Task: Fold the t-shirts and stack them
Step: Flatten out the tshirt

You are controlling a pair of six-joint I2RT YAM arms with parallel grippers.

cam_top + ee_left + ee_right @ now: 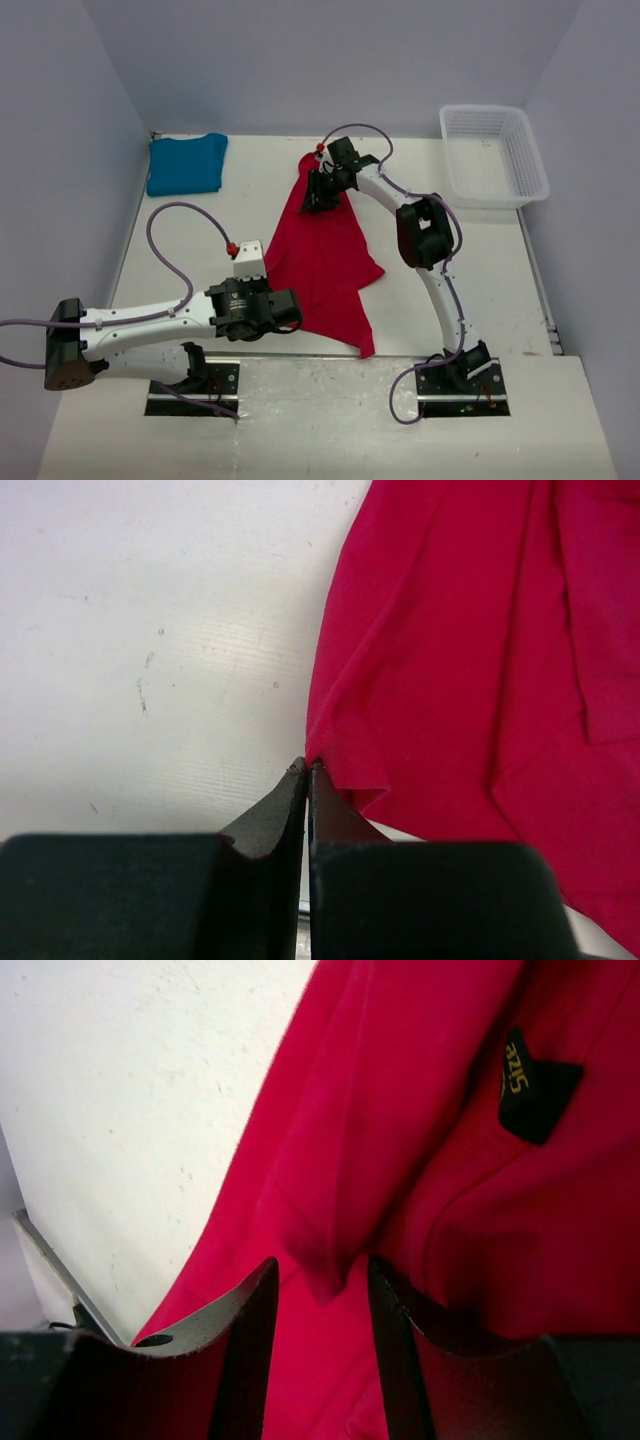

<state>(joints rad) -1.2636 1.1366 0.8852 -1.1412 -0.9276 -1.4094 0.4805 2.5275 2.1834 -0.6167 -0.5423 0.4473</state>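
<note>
Straddling red t-shirt fold, right end effector parted; left end effector clenched; size label wrist-view only.

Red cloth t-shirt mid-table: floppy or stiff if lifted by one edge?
Probably floppy: the red cloth t-shirt lies in soft folds and creases. Likely light, since it looks thin. Pushed, it may bunch up, like the fold inside the right gripper.

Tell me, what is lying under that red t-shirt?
Only the white table shows around the red t-shirt. Anything beneath the crumpled cloth is covered and cannot be seen.
</note>
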